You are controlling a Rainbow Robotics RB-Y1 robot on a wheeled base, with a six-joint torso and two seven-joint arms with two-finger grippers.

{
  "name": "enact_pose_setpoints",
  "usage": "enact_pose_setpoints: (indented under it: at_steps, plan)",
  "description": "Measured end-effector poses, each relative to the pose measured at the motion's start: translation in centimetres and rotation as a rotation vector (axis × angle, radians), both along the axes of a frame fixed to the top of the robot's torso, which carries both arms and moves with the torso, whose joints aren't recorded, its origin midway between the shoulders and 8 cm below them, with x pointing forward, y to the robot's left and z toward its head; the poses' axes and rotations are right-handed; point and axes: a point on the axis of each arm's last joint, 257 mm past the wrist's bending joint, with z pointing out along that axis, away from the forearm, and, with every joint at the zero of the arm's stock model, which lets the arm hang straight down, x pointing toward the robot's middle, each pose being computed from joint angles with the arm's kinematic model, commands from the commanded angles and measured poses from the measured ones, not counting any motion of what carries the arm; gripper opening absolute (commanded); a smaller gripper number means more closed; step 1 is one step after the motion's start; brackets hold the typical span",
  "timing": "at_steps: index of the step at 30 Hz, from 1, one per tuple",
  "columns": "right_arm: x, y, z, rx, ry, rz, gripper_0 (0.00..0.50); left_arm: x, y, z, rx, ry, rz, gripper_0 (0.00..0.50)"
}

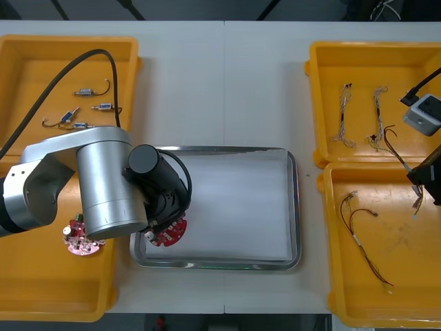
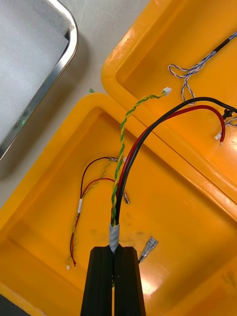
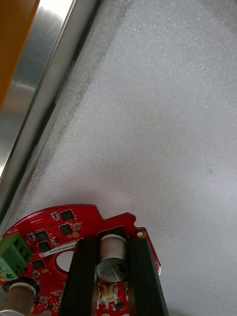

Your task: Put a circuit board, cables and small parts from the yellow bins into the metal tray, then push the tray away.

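Observation:
My left gripper [image 1: 164, 224] is low over the near left corner of the metal tray [image 1: 296, 207]. It is shut on a round red circuit board [image 1: 171, 234]. In the left wrist view the fingers [image 3: 83, 276] clamp a silver cylinder on the board [image 3: 64, 229], which lies just above the tray's white floor. At the table's right edge my right gripper [image 1: 426, 178] hovers over the near right yellow bin [image 1: 331, 276]. It is shut [image 2: 114, 249] on a cable bundle [image 2: 121, 163] of twisted green-yellow, black and red wires, lifted off the bin floor.
A second red circuit board [image 1: 81, 241] lies in the near left bin. The far left bin holds small metal parts [image 1: 84, 92]. Twisted blue and white cables [image 1: 342, 114] lie in the far right bin. A red and yellow cable [image 1: 358, 231] rests in the near right bin.

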Motion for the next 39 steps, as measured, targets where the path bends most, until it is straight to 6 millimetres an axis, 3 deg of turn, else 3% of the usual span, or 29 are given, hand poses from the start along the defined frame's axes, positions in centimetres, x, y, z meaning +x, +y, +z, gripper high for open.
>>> enact_pose_setpoints:
  at_steps: [19, 24, 39]
  plan:
    - [0.0, 0.0, 0.0, 0.0, 0.0, 0.0, 0.0, -0.1, 0.2, -1.3, 0.004, 0.017, 0.001, 0.013]
    - [0.0, 0.0, 0.0, 0.0, 0.0, 0.0, 0.0, -0.1, 0.2, -1.3, 0.004, 0.017, 0.001, 0.237]
    - [0.0, 0.0, 0.0, 0.0, 0.0, 0.0, 0.0, -0.1, -0.1, -1.1, -0.003, 0.012, -0.006, 0.426]
